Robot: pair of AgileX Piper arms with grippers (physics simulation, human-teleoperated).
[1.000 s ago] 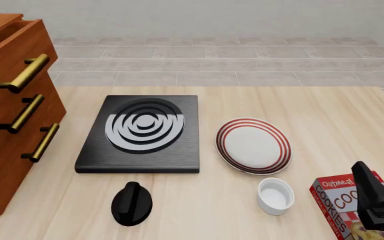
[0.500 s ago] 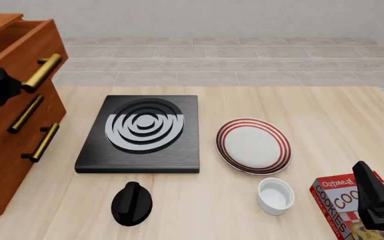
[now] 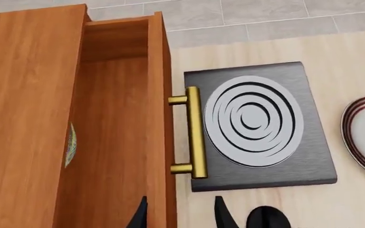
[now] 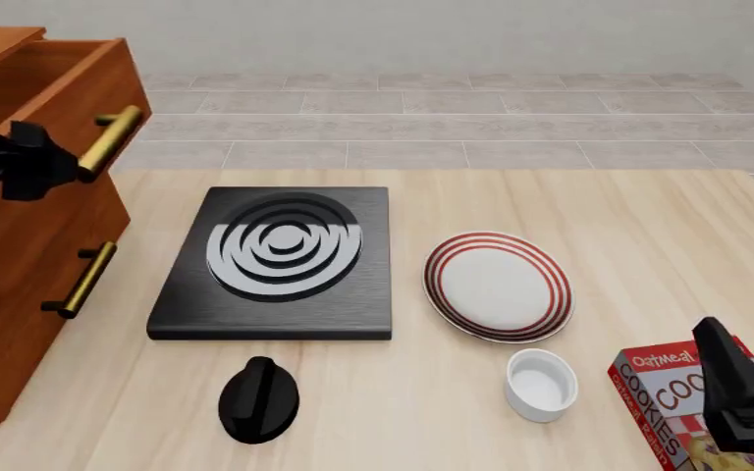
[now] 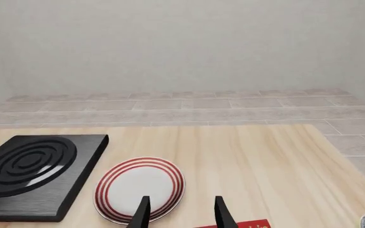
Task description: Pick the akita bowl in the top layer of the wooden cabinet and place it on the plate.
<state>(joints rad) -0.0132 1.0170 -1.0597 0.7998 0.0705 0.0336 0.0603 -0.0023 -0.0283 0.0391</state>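
The wooden cabinet (image 4: 11, 285) stands at the table's left, and its top layer (image 3: 116, 142) is pulled out. Far inside the drawer, a thin speckled sliver of the akita bowl (image 3: 70, 145) peeks from under the cabinet top; the front view hides the bowl. My left gripper (image 4: 34, 157) is open beside the near end of the drawer's brass handle (image 4: 113, 137). In the left wrist view its fingers (image 3: 224, 216) straddle the drawer's front board, short of the handle (image 3: 195, 137). The plate (image 4: 498, 285) lies right of centre. My right gripper (image 4: 748, 339) hangs open at the front right, holding nothing.
A black stove slab (image 4: 279, 260) with white rings lies between cabinet and plate. In front of it sits a black knob-shaped object (image 4: 259, 397). A white ramekin (image 4: 538, 383) and a cookie box (image 4: 666, 392) are near the front right, the box under the right arm.
The top drawer has slid further out to the right, and my left gripper has moved with it at the handle. The right arm has not moved.
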